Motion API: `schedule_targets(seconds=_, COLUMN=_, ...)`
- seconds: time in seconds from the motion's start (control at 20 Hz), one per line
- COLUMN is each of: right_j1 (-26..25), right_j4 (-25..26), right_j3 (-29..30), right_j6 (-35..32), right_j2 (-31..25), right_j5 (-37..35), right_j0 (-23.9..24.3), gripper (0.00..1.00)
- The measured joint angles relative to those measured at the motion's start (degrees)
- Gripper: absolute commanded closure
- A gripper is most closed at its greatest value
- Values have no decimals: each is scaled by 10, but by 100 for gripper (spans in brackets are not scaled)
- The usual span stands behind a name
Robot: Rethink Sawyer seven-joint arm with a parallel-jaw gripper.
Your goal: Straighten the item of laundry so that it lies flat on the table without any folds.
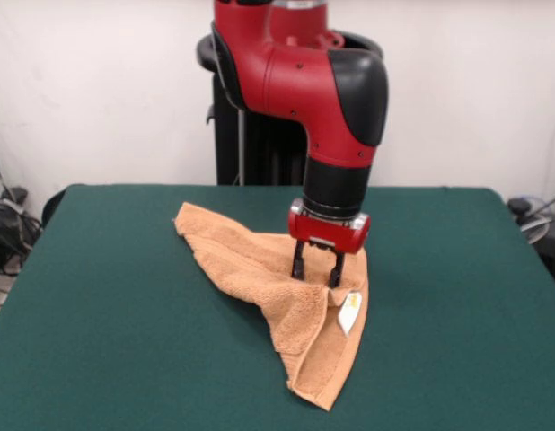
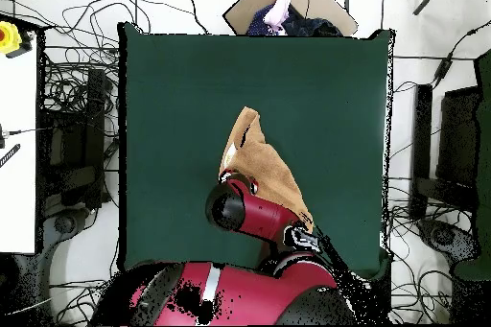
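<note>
Folded orange towel (image 1: 286, 287) lies mid-frame on green desk (image 1: 125, 341); pincer (image 1: 317, 272) almost fully open, fingertips on the cloth.

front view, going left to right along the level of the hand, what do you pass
bare green table → the towel's flat corner → the raised, bunched towel → the hand, its fingers down on the cloth → the white tag → bare green table again
</note>
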State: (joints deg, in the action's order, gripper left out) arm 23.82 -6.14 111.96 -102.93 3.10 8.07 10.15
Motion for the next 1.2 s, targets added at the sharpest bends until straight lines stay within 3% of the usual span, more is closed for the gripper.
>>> schedule_targets(seconds=0.25, right_j1=0, right_j4=0, right_j3=0, right_j6=0, right_j2=0, right_j5=0, right_j0=0, gripper=0)
schedule_targets(seconds=0.3, right_j1=-1, right_j4=0, right_j3=-2, right_j6=0, right_j2=0, right_j5=1, right_j0=0, gripper=100)
schedule_targets(seconds=1.2, right_j1=-3, right_j4=0, right_j3=-5, right_j6=0, right_j2=0, right_j5=3, right_j0=-1, gripper=100)
